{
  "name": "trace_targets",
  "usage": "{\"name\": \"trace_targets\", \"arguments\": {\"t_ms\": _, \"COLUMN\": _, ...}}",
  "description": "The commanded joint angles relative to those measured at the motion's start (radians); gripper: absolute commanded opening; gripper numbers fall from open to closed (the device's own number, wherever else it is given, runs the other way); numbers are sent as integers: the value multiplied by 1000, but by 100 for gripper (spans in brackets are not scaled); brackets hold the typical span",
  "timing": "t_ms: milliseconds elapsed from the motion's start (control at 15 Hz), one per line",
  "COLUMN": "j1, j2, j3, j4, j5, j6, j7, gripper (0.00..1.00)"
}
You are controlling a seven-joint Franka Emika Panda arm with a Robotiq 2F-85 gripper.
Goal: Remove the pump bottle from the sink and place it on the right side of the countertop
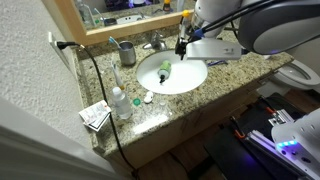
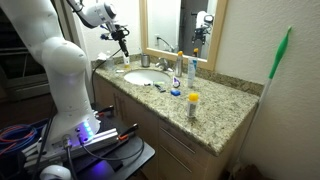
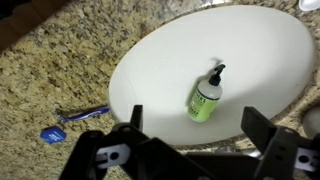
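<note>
A green pump bottle [image 3: 206, 98] with a black pump lies on its side in the white oval sink [image 3: 250, 50]. It also shows small in an exterior view [image 1: 164, 71]. My gripper [image 3: 195, 125] hangs well above the sink, open and empty, its two black fingers spread either side of the bottle in the wrist view. In both exterior views the gripper [image 1: 182, 46] [image 2: 124, 45] is high over the basin near the faucet. The sink in the other exterior view [image 2: 140, 78] hides the bottle.
Granite countertop [image 3: 60, 70] surrounds the sink. A blue toothbrush [image 3: 82, 114] and a blue cap [image 3: 52, 133] lie beside the basin. Bottles [image 1: 119, 102] [image 2: 193, 104], a cup [image 1: 127, 52], a faucet [image 1: 155, 43] and a box [image 1: 95, 116] stand on the counter. A mirror is behind.
</note>
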Motion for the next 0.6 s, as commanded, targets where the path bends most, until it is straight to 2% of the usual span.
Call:
{"name": "trace_targets", "arguments": {"t_ms": 0, "j1": 53, "j2": 0, "j3": -49, "j4": 1, "j5": -15, "j6": -5, "j7": 10, "gripper": 100}}
{"name": "trace_targets", "arguments": {"t_ms": 67, "j1": 54, "j2": -5, "j3": -48, "j4": 1, "j5": -15, "j6": -6, "j7": 10, "gripper": 100}}
{"name": "trace_targets", "arguments": {"t_ms": 267, "j1": 15, "j2": 71, "j3": -25, "j4": -14, "j5": -278, "j6": 106, "j7": 191, "gripper": 100}}
{"name": "trace_targets", "arguments": {"t_ms": 333, "j1": -40, "j2": 95, "j3": 19, "j4": -12, "j5": -367, "j6": 135, "j7": 260, "gripper": 100}}
{"name": "trace_targets", "arguments": {"t_ms": 400, "j1": 12, "j2": 130, "j3": -37, "j4": -3, "j5": -439, "j6": 140, "j7": 325, "gripper": 100}}
{"name": "trace_targets", "arguments": {"t_ms": 467, "j1": 23, "j2": 157, "j3": -53, "j4": 3, "j5": -515, "j6": 144, "j7": 384, "gripper": 100}}
{"name": "trace_targets", "arguments": {"t_ms": 533, "j1": 43, "j2": 192, "j3": -83, "j4": 8, "j5": -536, "j6": 155, "j7": 407, "gripper": 100}}
